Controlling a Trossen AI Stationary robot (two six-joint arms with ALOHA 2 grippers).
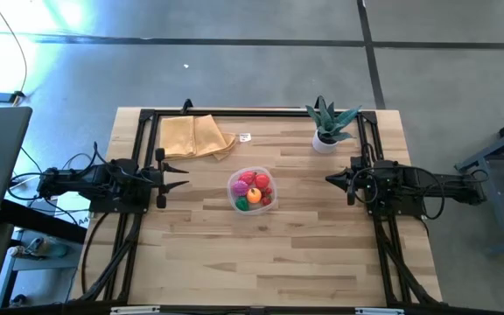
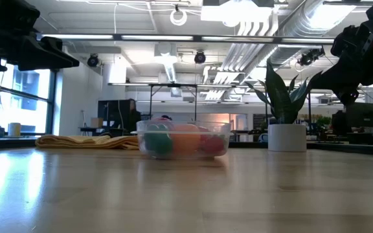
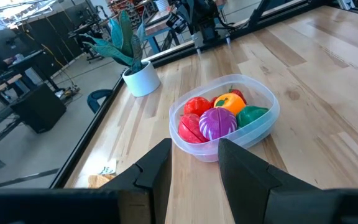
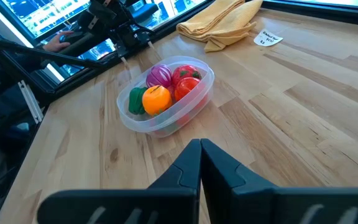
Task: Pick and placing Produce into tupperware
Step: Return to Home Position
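We hold both arms level, reaching inward from opposite sides of the bench (image 1: pixel 278 254) so that they face each other. Our left pincer (image 1: pixel 182 176) points toward the right arm, its two fingers (image 3: pixel 157 171) spread with a clear gap between them. Our right pincer (image 1: pixel 331 178) points back at it, fingers (image 4: pixel 185 171) pressed together into one tip. Both are empty.
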